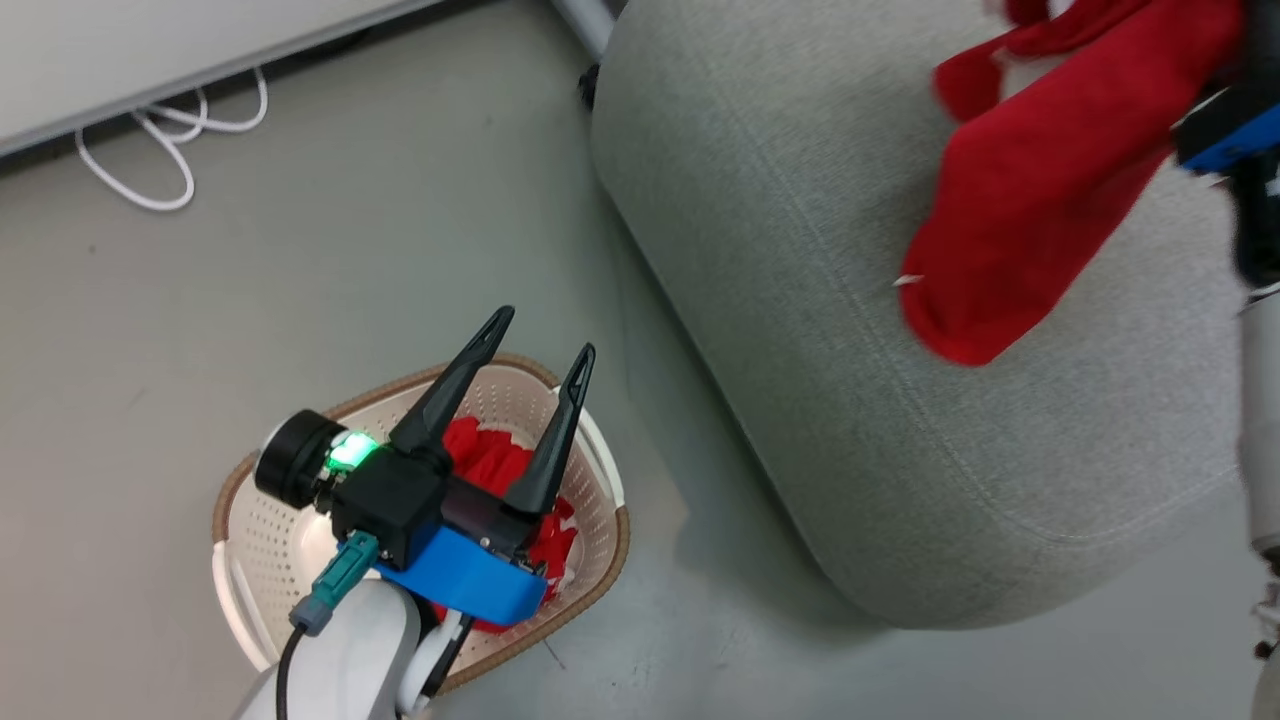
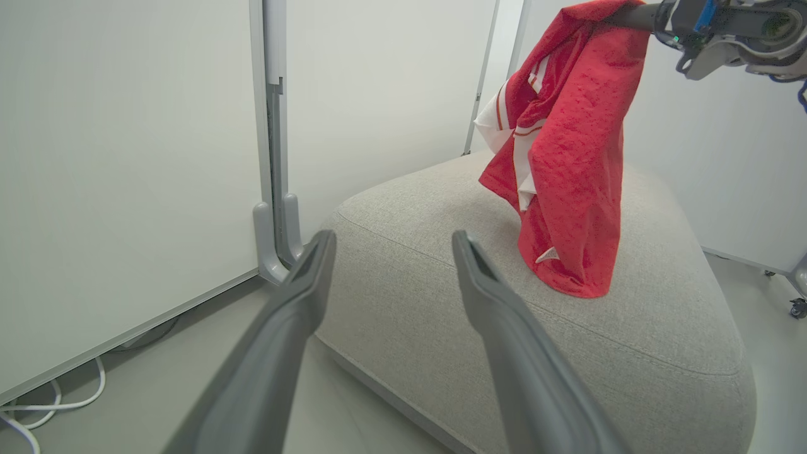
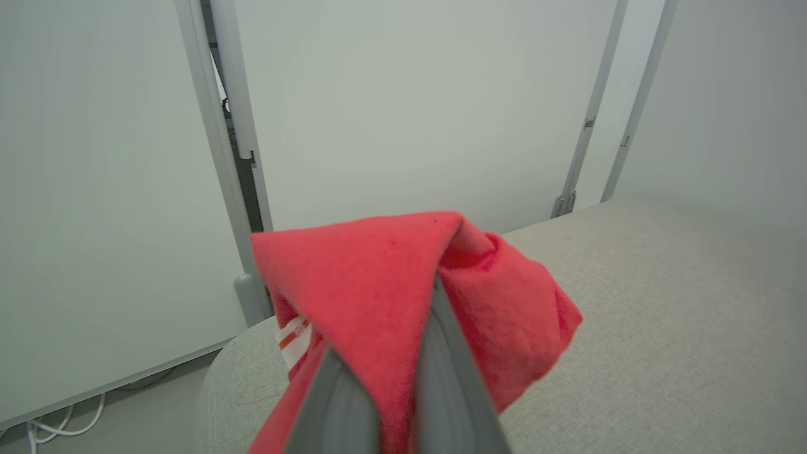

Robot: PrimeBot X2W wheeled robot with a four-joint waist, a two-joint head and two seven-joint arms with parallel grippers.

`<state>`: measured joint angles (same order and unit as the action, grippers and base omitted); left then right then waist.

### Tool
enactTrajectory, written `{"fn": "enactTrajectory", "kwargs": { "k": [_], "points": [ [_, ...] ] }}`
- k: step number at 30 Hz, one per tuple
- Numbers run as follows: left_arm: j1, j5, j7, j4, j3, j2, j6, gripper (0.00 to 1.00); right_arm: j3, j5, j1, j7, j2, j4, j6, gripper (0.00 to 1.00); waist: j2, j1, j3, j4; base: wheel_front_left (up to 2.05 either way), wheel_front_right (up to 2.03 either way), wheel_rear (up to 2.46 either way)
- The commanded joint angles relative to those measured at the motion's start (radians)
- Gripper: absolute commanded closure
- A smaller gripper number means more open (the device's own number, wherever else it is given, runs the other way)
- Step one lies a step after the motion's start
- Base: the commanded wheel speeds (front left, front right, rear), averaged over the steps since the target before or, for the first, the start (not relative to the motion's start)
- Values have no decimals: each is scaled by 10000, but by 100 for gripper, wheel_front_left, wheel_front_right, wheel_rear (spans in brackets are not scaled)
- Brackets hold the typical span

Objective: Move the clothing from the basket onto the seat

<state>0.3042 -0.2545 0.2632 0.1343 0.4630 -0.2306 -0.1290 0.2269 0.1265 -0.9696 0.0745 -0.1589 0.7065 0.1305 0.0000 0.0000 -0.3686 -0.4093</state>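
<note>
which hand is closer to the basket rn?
Left. The left hand hovers open over the basket, above the red garment inside. The right hand is off over the seat, shut on the other red garment.

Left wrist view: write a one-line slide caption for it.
Open left end effector frames the grey seat, over which a red garment with white trim hangs from the shut right end effector.
</note>
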Motion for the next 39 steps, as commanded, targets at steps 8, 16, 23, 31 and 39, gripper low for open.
{"fn": "enactTrajectory", "kwargs": {
  "k": [8,16,23,31,39],
  "points": [
    [1354,134,23,-409,356,-345,-18,0,2914,-949,-1685,3,-1574,-67,5,100,0,0,-2553,1789,0,0,0],
    [2006,252,23,-792,324,-299,-18,0,4625,-1831,-1063,232,-1959,632,3,100,0,0,-3545,2456,0,0,0],
    [2158,308,25,-821,259,-260,-18,0,5508,-1952,-849,928,-1781,1665,3,100,0,0,-3759,2599,0,0,0],
    [1868,120,23,-508,149,24,-18,0,5209,-2216,-657,1380,-2008,2515,3,0,0,0,-2933,2686,0,0,0],
    [1019,-319,25,117,23,513,-18,0,4224,-2323,370,1657,-1989,2506,3,0,0,0,-1003,2945,0,0,0]
  ]
}}
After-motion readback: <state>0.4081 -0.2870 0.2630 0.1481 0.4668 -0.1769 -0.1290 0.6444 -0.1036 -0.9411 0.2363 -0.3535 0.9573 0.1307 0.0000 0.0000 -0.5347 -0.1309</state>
